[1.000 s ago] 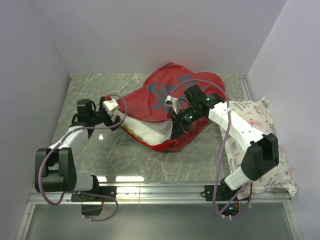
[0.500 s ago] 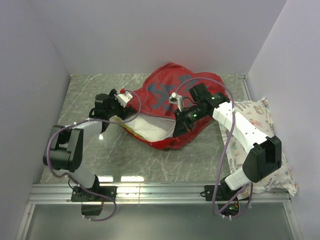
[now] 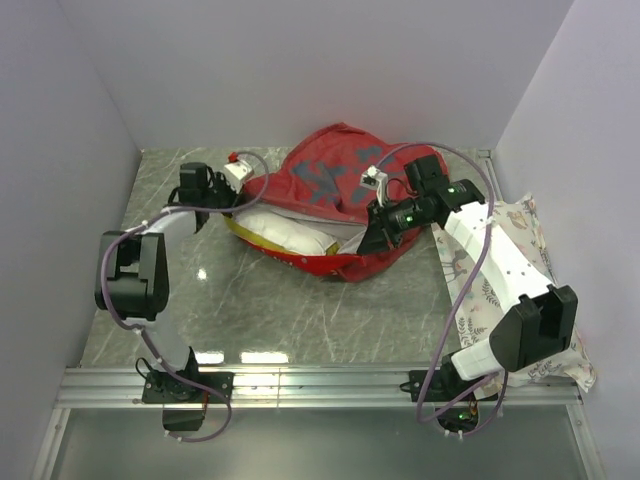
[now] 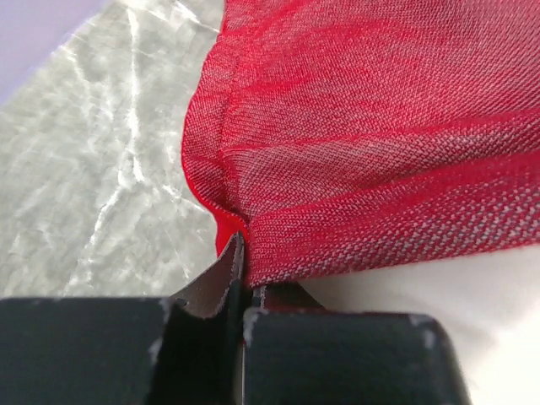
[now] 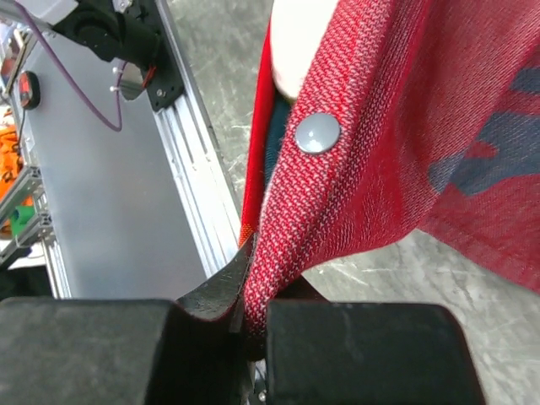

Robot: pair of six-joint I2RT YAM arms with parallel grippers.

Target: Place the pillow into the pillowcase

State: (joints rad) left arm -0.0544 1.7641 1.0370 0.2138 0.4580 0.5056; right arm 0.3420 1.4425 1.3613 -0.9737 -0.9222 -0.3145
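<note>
White pillow [image 3: 290, 232] seemingly mostly inside red pillowcase [image 3: 330, 185], left pincer [image 4: 240, 260] and right pincer [image 5: 251, 257] each clenched on its hem

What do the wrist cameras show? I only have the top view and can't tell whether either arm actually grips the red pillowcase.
Observer: On the left wrist view, the left gripper has its fingers shut on a folded edge of the pillowcase, with the white pillow right beside it.
Operator: And the right one?
Observer: The right gripper pinches the pillowcase edge too, close to a grey snap button.
</note>
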